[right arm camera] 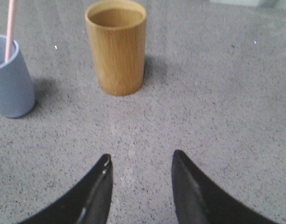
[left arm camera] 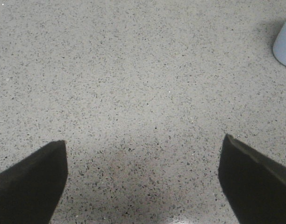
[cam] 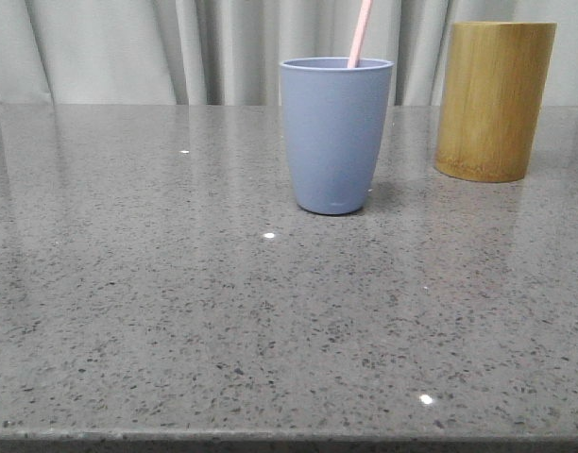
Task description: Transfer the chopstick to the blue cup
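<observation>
The blue cup (cam: 335, 132) stands upright on the grey speckled table, at the middle back in the front view. A pale pink chopstick (cam: 360, 34) stands in it, leaning right, its upper end above the rim. The right wrist view shows the same cup (right arm camera: 10, 79) with the chopstick (right arm camera: 10, 25) in it. My right gripper (right arm camera: 142, 161) is open and empty over bare table, well short of the cup. My left gripper (left arm camera: 144, 144) is wide open and empty over bare table; the cup's base (left arm camera: 285, 44) shows at that view's edge. Neither gripper shows in the front view.
A taller yellow-brown bamboo holder (cam: 494, 99) stands to the right of the blue cup, also seen in the right wrist view (right arm camera: 117, 46); its inside looks empty. Grey curtains hang behind the table (cam: 176, 311).
</observation>
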`<state>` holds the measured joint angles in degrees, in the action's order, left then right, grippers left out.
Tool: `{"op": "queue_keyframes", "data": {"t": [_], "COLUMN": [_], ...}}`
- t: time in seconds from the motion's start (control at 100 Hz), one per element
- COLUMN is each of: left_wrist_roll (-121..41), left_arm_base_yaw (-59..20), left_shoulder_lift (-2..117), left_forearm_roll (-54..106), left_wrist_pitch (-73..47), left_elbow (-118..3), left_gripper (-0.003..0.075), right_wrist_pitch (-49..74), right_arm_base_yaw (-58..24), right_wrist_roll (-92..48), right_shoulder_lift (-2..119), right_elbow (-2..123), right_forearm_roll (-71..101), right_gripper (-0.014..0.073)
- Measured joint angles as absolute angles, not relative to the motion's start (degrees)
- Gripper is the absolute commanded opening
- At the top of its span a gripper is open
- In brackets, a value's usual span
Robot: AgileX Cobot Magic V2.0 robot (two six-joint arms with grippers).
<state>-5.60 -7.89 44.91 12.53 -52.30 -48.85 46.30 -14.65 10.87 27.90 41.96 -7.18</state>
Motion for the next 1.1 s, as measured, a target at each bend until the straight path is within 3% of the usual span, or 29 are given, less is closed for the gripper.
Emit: {"op": "queue_keyframes", "data": {"t": [0.12, 0.23, 0.3, 0.41, 0.52, 1.1], "left_wrist_roll": [-5.60, -5.60, -5.60, -5.60, -5.60, -5.60], "left_arm_base_yaw": [-7.89, -7.89, -7.89, -7.89, -7.89, -7.89], "left_shoulder_lift": [44.91, 44.91, 44.91, 44.91, 44.91, 44.91], "left_forearm_roll": [12.53, 12.53, 12.53, 12.53, 12.53, 12.53], "left_wrist_pitch": [-52.30, -52.06, -51.86, -51.72, -51.60, -51.60], "left_elbow": [-48.85, -48.85, -48.85, -48.85, -48.85, -48.85], "left_gripper": [0.0628, 0.0564, 0.0462, 0.0233, -0.0017, -0.0019], "right_wrist_pitch": [46.62, 46.62, 46.62, 46.62, 46.62, 46.62], "right_arm_base_yaw": [-14.65, -14.65, -14.65, -14.65, -14.65, -14.65], "right_wrist_roll": [10.87, 10.87, 10.87, 10.98, 11.08, 11.08], "right_shoulder_lift": [27.90, 27.90, 27.90, 27.90, 27.81, 27.81], "right_elbow": [41.95, 41.95, 41.95, 41.95, 41.95, 41.95], "right_forearm_roll": [-7.49, -7.61, -7.61, -7.61, -7.61, -7.61], "right_gripper": [0.0292, 0.0178, 0.0077, -0.0075, -0.0067, -0.0067]}}
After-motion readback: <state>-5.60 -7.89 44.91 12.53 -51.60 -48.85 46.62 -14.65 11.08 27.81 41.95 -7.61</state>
